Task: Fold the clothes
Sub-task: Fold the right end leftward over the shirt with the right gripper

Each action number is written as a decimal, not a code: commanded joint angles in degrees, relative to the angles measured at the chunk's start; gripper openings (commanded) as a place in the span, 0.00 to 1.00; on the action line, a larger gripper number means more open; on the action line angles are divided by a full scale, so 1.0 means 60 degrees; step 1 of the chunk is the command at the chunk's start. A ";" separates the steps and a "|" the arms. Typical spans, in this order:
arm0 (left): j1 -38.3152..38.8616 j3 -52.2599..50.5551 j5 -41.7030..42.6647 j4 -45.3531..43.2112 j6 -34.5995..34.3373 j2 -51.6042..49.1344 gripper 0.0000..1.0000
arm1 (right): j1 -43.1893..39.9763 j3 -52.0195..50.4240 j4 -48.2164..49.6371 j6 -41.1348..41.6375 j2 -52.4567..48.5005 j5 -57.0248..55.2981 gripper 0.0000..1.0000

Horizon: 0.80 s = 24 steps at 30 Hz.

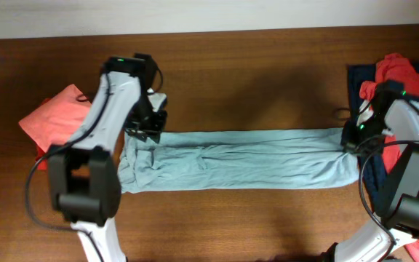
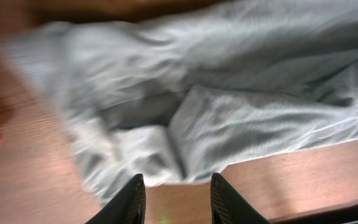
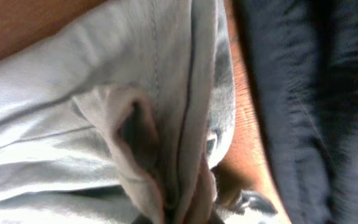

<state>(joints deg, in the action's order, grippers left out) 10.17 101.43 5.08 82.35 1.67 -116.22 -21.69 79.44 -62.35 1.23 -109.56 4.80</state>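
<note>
Shirt (image 1: 238,159) lies folded into a long strip. Right gripper (image 1: 350,143) pinches its end; left gripper (image 2: 176,186) is part-open and empty. Other clothes (image 1: 395,73) are unfolded.

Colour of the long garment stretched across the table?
The garment is plain pale grey-blue; overhead shows it best.

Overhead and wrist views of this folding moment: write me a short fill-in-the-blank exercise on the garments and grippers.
1. The right gripper is shut on the ___ end of the grey-blue garment.
2. The left gripper is ___, with bare table between its fingers.
3. The lone garment on the table's left side is ___ in colour.
4. The right wrist view shows a dark garment beside the grey-blue one, coloured ___.
Missing words: right; open; coral-red; navy.
</note>
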 commanded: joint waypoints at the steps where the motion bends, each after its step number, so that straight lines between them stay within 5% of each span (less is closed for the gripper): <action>1: -0.0310 -0.0004 -0.0066 -0.0051 0.0004 0.0936 0.35 | 0.0280 0.1144 -0.0841 0.0055 0.0441 -0.0087 0.04; 9: -0.0474 -0.0004 -0.0058 -0.0011 -0.0004 0.1126 0.35 | 0.2521 0.1978 -0.2696 0.0470 0.0681 -0.0091 0.04; 24: -0.0474 -0.0004 0.0011 0.0142 -0.0047 0.1126 0.35 | 0.7056 0.1974 -0.1628 0.2987 -0.0007 -0.0153 0.04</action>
<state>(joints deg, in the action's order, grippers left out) 7.35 101.45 5.10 82.91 1.67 -109.93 17.58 90.61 -72.77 14.81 -107.42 4.14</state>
